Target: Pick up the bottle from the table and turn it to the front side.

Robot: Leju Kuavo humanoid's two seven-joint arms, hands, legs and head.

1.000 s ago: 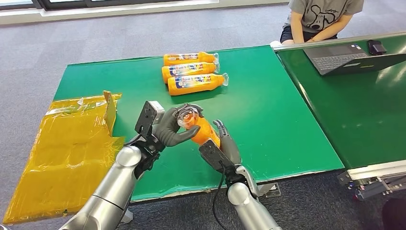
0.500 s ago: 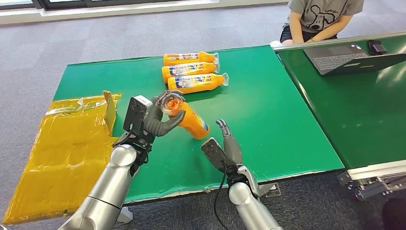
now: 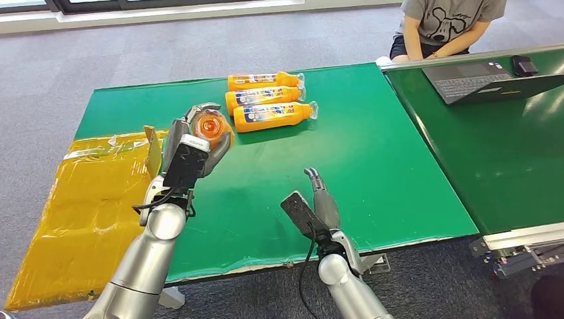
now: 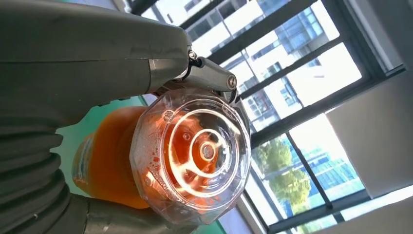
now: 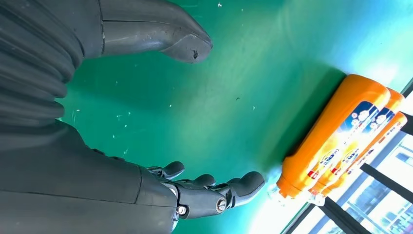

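My left hand (image 3: 193,143) grips an orange bottle (image 3: 211,126) and holds it above the green table (image 3: 372,153), left of the middle. The bottle's clear cap end points at the head camera. In the left wrist view the clear cap (image 4: 195,151) and orange body (image 4: 104,163) sit between the thumb and fingers. My right hand (image 3: 318,203) hovers open over the table's near edge, fingers stretched forward, with nothing in it. The right wrist view shows its thumb (image 5: 156,29) and fingers (image 5: 209,192) spread over the green surface.
Three orange bottles (image 3: 269,100) lie side by side at the table's far middle, labels up. A yellow-wrapped cardboard box (image 3: 93,206) sits to the left. A second green table (image 3: 492,139) with a laptop (image 3: 479,78) stands right, where a person (image 3: 445,23) sits.
My left hand has carried the bottle up and to the left, away from the right hand, and turned its cap end toward the camera. The right hand stays open.
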